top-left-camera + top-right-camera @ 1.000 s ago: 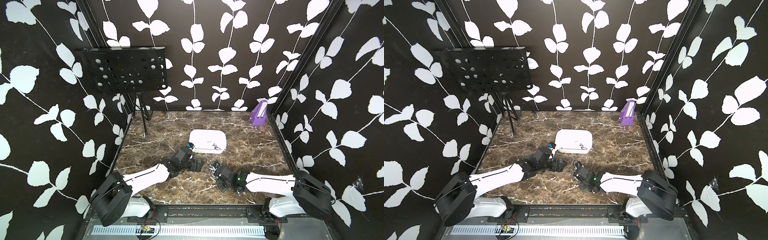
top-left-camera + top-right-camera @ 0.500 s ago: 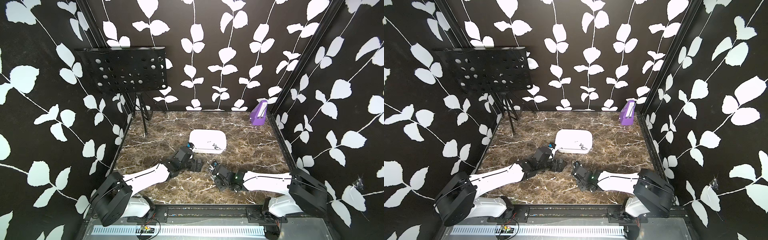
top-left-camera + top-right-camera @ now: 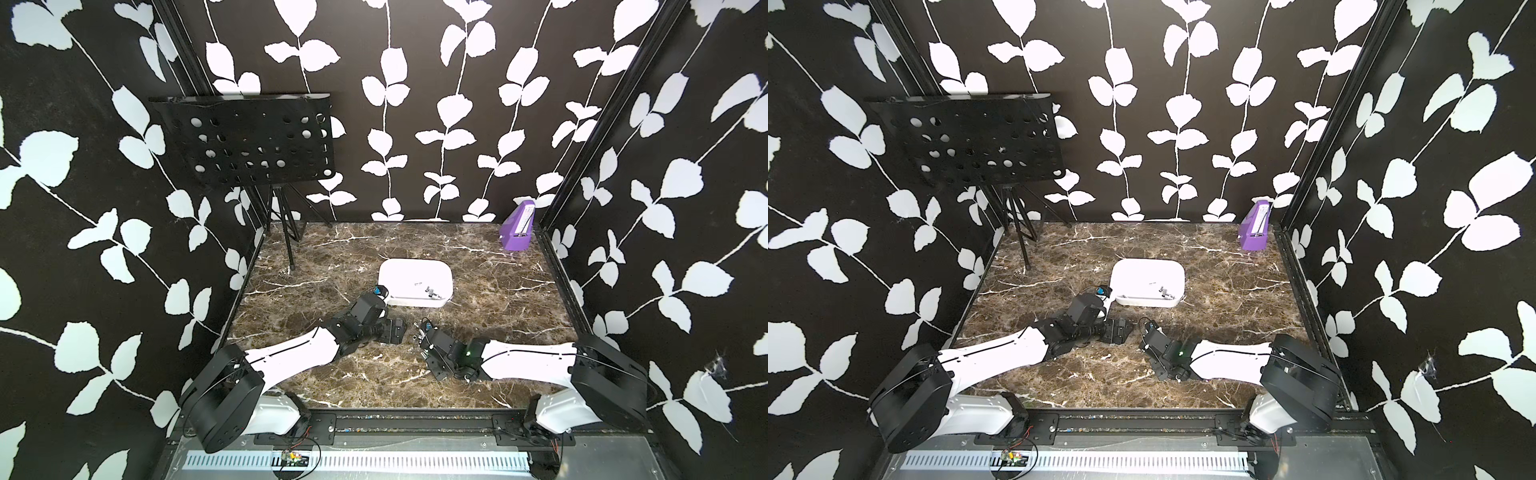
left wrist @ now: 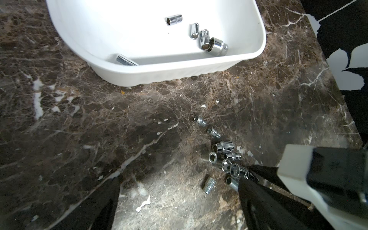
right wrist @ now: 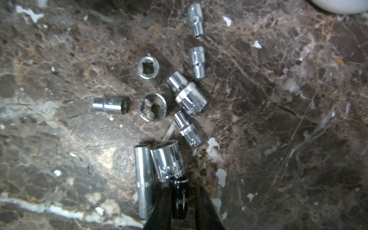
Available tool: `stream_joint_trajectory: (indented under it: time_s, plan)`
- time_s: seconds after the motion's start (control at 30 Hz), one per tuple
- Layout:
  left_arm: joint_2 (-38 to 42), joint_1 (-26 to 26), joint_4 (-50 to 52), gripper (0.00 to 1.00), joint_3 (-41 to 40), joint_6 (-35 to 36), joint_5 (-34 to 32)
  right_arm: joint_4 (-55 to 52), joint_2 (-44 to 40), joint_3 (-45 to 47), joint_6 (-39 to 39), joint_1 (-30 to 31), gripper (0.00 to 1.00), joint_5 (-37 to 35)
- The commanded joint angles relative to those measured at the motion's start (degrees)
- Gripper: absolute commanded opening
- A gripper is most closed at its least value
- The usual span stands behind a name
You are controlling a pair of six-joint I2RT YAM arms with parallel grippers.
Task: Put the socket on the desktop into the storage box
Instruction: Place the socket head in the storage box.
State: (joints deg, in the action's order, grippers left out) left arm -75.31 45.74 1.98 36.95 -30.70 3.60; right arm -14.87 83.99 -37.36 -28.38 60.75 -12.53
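The desktop is a flat, dark brown slab of marble pattern, veined in white and flecked with pale chips. On it, toward the far side, sits the storage box, a shallow white plastic tub with rounded corners and smooth matte walls. Five small chrome pieces lie inside it, most of them gathered near one corner. The loose sockets are scattered on the marble nearer the robot, well apart from the tub. They are short polished steel cylinders, some stepped from a wide end to a narrow one. Two stand on end showing a square or six-sided hollow, and the rest lie on their sides. The socket at the right gripper is a stubby, mirror-bright stepped one, lying touching a long plain tube-shaped one. The gripper's two dark fingers stand close together on either side of its narrow dark end, but whether they truly pinch it I cannot tell. The left gripper hovers over bare marble beside the pile, its fingers spread wide apart and holding nothing.
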Motion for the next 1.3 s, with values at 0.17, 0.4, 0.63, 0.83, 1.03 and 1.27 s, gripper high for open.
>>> stream_joint_trajectory:
  time_s: [0.17, 0.4, 0.63, 0.83, 1.03, 1.27]
  plan:
    - [1.45, 0.36, 0.05, 0.93, 0.78, -0.33, -0.52, -4.9, -0.28, 0.46, -1.23, 0.05, 0.07, -2.98]
    - [1.52, 0.37, 0.43, 0.93, 0.81, -0.02, -1.78, -4.82, -7.11, 1.89, -1.34, -0.01, 0.01, -6.3]
    - [3.23, 0.4, 1.05, 0.93, 0.32, -0.05, -4.33, -8.81, -10.28, -6.53, 2.12, -1.47, 0.01, -9.9]
    - [5.35, 0.36, 3.08, 0.94, -0.03, -0.58, -8.92, -9.78, -1.95, -20.81, 4.21, -9.06, 0.01, -6.36]
    - [7.0, 0.37, 4.1, 0.95, -0.46, -1.55, -11.43, -11.57, 13.63, -36.61, 4.82, -15.2, 0.02, -3.79]
    - [6.76, 0.32, 3.92, 0.95, -0.3, -1.56, -10.46, -12.03, 27.85, -49.32, 5.99, -19.24, 0.06, -1.42]
